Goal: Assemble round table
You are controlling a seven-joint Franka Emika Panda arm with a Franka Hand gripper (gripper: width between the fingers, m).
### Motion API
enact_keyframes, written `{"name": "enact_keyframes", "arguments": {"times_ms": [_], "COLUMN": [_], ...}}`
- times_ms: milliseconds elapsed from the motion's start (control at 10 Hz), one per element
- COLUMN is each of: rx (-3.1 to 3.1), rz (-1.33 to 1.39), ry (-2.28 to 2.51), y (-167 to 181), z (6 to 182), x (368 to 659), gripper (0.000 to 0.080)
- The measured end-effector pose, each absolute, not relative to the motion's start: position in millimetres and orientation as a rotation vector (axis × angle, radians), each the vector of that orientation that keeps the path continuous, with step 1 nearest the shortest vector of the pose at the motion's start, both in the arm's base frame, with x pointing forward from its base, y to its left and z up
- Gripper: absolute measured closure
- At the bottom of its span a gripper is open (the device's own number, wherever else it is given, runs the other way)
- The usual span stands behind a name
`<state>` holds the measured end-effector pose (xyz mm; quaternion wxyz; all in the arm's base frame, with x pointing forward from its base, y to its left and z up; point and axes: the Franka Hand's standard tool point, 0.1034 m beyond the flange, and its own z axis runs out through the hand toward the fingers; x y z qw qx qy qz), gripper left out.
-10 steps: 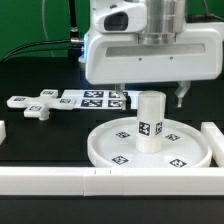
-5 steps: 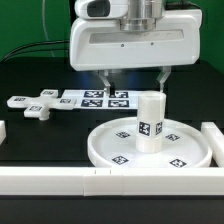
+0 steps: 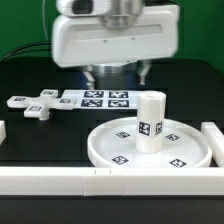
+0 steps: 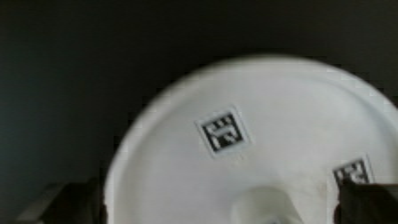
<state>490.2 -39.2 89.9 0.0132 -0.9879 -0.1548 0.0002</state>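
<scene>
1. The claw (image 3: 116, 76) has gone up and across toward the exterior view's left since a moment ago. Back then its fingers hung just beside the top of the leg (image 3: 150, 120). Now they are higher, above and behind the round disc (image 3: 100, 150).
2. Nothing else has moved. The foot, the marker board, the round disc and the leg all lie where they were.
3. The small cross-shaped foot (image 3: 38, 105) rests raised on a short peg on the black table (image 3: 40, 140). It is well apart from the round disc, on the exterior view's left and farther back.
4. The marker board (image 3: 95, 98) lies flat behind the round disc, between it and the foot.
5. The round disc has a raised rim, like a shallow dish. The leg stands upright in the middle of it. Little square tags (image 3: 123, 160) sit on the disc's floor around the leg, and two more are on the leg's sides.
6. One long white bar (image 3: 50, 180) lies just in front of the round disc. Another bar (image 3: 212, 135) lies just beside it on the exterior view's right.
7. The claw's fingers (image 4: 63, 200) are spread wide apart. They hold nothing and touch nothing. In the wrist view they are dark and blurry, with the round disc below and between them.
</scene>
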Motion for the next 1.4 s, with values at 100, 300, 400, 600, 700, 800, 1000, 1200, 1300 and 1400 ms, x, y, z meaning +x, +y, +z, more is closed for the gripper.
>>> {"name": "enact_keyframes", "arguments": {"times_ms": [100,300,400,600,700,800,1000,1200,1300,1400], "rx": [-3.078,-3.078,-3.077,-3.044,-3.034,-3.029,-3.004,-3.003,-2.994,-2.988], "rz": [0.003,0.005,0.006,0.012,0.012,0.015,0.021,0.021,0.015,-0.006], "ry": [-0.493,-0.489,-0.491,-0.641,-0.665,-0.696,-0.76,-0.765,-0.829,-0.922], "y": [-53.9,-54.7,-54.5,-75.5,-99.3,-117.2,-144.8,-142.3,-146.1,-154.6], "z": [89.1,87.9,87.7,80.6,75.5,71.1,63.4,63.2,62.5,60.3], "x": [488.0,487.4,487.4,480.3,469.9,462.3,453.9,454.8,454.8,454.7], "gripper": [0.0151,0.0151,0.0151,0.0151,0.0151,0.0151,0.0151,0.0151,0.0151,0.0151]}}
